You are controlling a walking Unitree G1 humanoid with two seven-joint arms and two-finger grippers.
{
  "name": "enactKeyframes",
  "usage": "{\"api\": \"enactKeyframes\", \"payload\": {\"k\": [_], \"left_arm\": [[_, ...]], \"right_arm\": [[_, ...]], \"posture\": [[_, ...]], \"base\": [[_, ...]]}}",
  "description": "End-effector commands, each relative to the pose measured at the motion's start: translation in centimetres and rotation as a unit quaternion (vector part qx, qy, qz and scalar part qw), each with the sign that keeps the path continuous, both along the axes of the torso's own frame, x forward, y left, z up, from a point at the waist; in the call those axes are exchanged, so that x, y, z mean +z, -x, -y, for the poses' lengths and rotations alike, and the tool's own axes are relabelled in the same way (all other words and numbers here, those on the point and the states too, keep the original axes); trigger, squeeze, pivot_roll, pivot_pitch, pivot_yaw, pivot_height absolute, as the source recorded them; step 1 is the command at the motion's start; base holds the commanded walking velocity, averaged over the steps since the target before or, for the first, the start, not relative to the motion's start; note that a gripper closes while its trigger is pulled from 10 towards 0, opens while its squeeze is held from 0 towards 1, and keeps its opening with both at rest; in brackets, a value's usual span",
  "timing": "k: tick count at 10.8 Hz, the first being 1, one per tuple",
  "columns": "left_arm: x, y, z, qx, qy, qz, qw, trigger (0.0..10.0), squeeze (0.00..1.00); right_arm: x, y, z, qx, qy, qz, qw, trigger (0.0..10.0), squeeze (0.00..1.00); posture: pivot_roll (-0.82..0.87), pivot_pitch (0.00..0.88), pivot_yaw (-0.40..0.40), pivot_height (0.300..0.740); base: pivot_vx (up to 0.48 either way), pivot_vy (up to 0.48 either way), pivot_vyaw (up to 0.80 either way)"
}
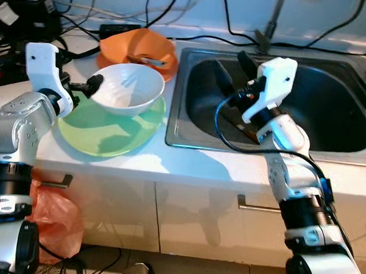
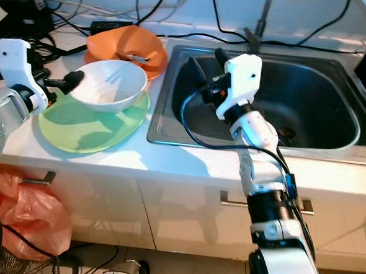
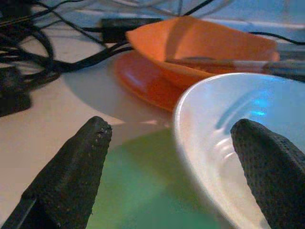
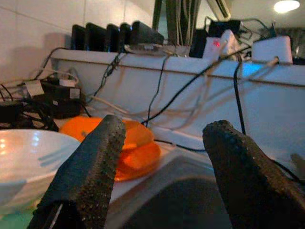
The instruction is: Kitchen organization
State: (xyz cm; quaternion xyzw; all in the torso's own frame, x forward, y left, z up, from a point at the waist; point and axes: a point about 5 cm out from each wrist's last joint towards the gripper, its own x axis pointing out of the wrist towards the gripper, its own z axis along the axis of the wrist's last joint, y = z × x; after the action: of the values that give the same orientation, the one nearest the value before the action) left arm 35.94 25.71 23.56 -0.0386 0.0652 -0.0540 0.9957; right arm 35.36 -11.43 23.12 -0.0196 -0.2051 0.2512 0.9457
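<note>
The two eye views look forward and steeply down from the robot's head onto a white counter (image 1: 138, 162) and a steel sink (image 1: 353, 104) at upper right of the frame; both share this scene, slightly offset sideways. The left wrist view sits very close and low, facing along its black fingers (image 3: 71, 176) at the rim of a white bowl (image 3: 228, 143), with an orange bowl (image 3: 200, 47) behind. The right wrist view looks level across the sink toward the tiled wall (image 4: 28, 24), sharing the orange and white bowls at its lower left.
</note>
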Motion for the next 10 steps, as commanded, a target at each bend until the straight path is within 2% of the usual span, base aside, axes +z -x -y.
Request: {"api": "enactKeyframes", "payload": {"k": [1,2,3,4,5,7,9,10], "left_arm": [[1.0,-0.1,-0.1,-0.012,0.009,0.006,1.0,10.0,0.0],[0.9,-0.2,0.0,-0.024,0.022,-0.015,0.999,10.0,0.0],[0.1,-0.2,0.1,-0.037,0.045,-0.054,0.997,10.0,0.0],[-0.4,-0.1,0.1,-0.045,0.062,-0.08,0.994,4.6,0.0],[-1.0,0.1,0.1,-0.053,0.079,-0.106,0.99,0.0,0.0],[-1.4,0.4,0.1,-0.065,0.077,-0.131,0.986,0.0,0.0],[-1.5,0.4,0.0,-0.061,0.079,-0.136,0.986,0.0,0.0],[-1.4,0.3,-0.1,-0.059,0.081,-0.134,0.986,0.0,0.0]], "right_arm": [[0.4,0.3,-0.1,0.003,-0.002,0.003,1.0,10.0,0.0],[0.4,0.4,-0.1,0.002,-0.002,-0.002,1.0,10.0,0.0],[0.4,0.5,-0.2,0.004,-0.001,-0.004,1.0,10.0,0.0],[0.6,0.6,-0.3,0.009,0.0,-0.005,1.0,10.0,0.0],[0.7,0.9,-0.6,0.022,0.007,-0.008,1.0,10.0,0.0],[0.4,2.2,-1.1,0.105,0.07,-0.023,0.992,10.0,0.0],[-0.5,3.0,-0.9,0.15,0.116,-0.049,0.981,10.0,0.0],[-1.6,3.6,-0.6,0.181,0.154,-0.081,0.968,10.0,0.0]], "posture": [[0.16,0.082,0.07,0.74],[0.16,0.081,0.072,0.74],[0.17,0.083,0.074,0.74],[0.17,0.084,0.077,0.74],[0.17,0.086,0.078,0.74],[0.16,0.088,0.078,0.74],[0.16,0.087,0.078,0.74],[0.16,0.087,0.075,0.74]], "base": [[0.0,0.0,0.0],[0.0,0.0,0.0],[0.0,0.0,0.0],[0.0,0.0,0.0],[0.0,0.0,0.0],[0.0,0.0,0.0],[0.0,0.0,0.0],[0.0,0.0,0.0]]}}
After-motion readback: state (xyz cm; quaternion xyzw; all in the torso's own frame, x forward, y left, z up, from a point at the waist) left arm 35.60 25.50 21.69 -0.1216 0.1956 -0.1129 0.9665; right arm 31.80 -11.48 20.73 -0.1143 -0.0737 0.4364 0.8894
